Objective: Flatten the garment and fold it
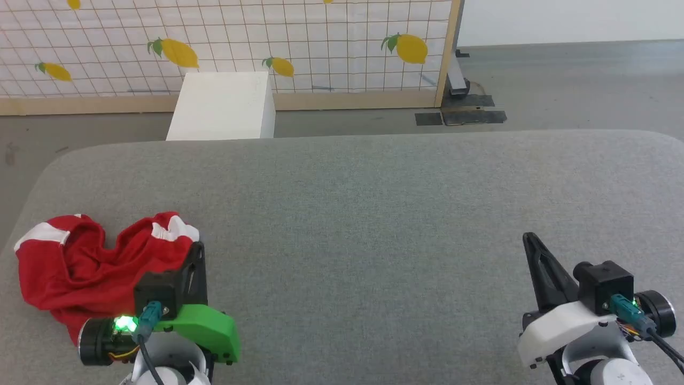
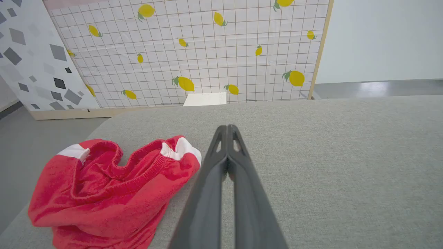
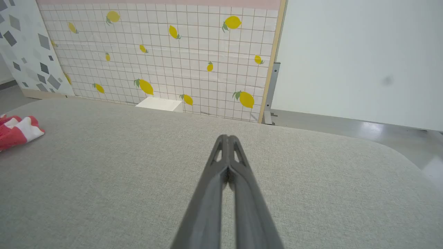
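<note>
The garment (image 1: 91, 267) is a crumpled heap of bright red fabric with white patches, lying at the left end of the grey padded table (image 1: 363, 214). In the left wrist view the garment (image 2: 107, 186) sits just left of my fingers. My left gripper (image 1: 197, 251) is shut and empty, its tips beside the heap's right edge. My right gripper (image 1: 529, 238) is shut and empty too, far off at the table's right side. The left gripper (image 2: 227, 128) and right gripper (image 3: 225, 137) both show their fingers pressed together. A corner of the garment (image 3: 17, 131) peeks in at the right wrist view's left edge.
A white box (image 1: 224, 104) stands on the floor behind the table, against a lemon-patterned grid wall panel (image 1: 240, 43). A dark metal foot (image 1: 465, 101) holds the panel's right end. The table's left corner is rounded, close to the garment.
</note>
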